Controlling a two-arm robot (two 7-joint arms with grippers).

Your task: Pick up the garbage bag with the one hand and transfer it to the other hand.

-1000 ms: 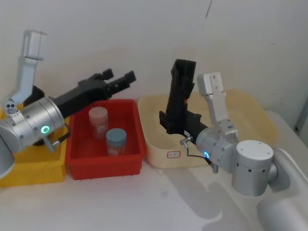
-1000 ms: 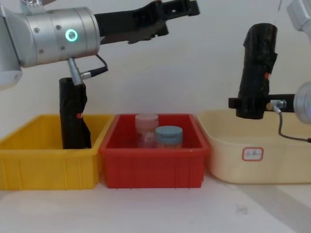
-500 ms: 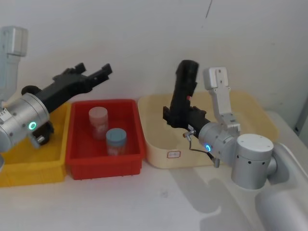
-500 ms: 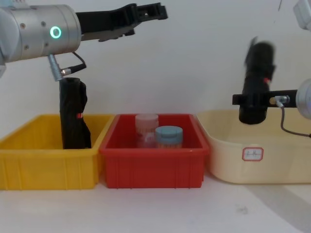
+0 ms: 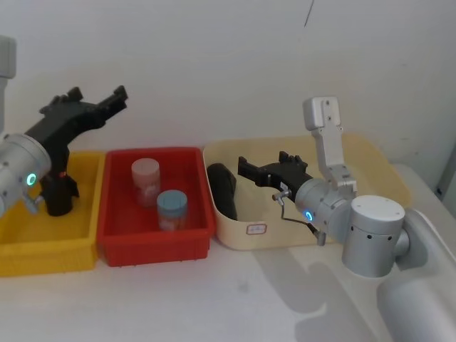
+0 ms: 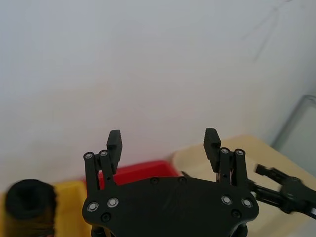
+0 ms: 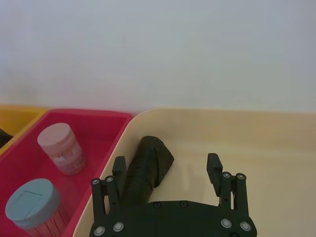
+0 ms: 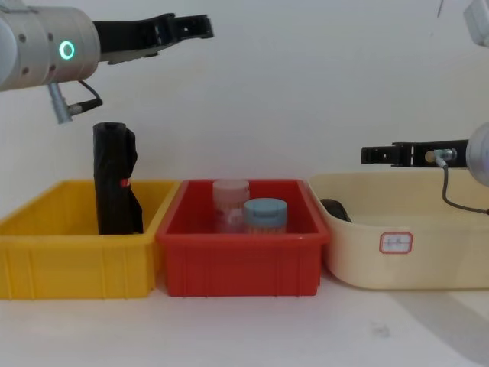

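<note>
dropped by the black two-finger right gripper [image 5: 244, 169], the crinkled black plastic garbage bag [image 5: 224, 189] lies in the cream tub [image 5: 231, 234] below its spread fingers [image 7: 214, 167]; the black left gripper [image 5: 98, 96] gapes, well apart.

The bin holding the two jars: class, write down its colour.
The bin is red, clearest in the chest view.

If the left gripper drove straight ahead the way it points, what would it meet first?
Likely the white wall: the open left gripper aims at it with nothing showing in between, though depth is unclear.
</note>
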